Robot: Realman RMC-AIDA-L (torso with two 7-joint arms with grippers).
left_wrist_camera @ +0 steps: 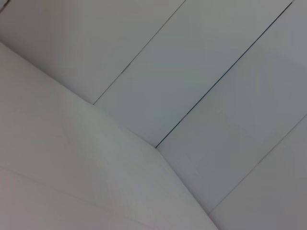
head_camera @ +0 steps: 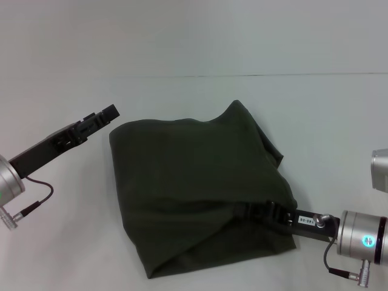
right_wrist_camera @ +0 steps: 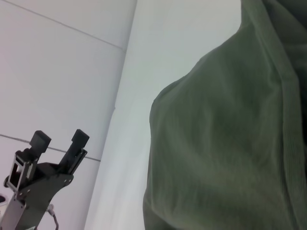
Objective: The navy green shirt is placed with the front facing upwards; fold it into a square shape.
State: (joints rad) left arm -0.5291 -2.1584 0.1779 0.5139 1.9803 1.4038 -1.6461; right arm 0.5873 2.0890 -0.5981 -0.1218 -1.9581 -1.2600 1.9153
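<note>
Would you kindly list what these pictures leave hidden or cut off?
- Right gripper: head view, fingertips buried in the shirt folds, so their state is unknown.
- Shirt lettering and collar: folded out of sight in all views.
- Left gripper: missing from the left wrist view, which shows only bare table and wall.

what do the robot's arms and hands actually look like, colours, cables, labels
Both wrists are silver metal cylinders. The left hand is black and angular with blocky fingertips, and a thin dark cable loops below its wrist. The right hand is black too, with a small white label behind it, a glowing teal light on the wrist, and a dark cable.
</note>
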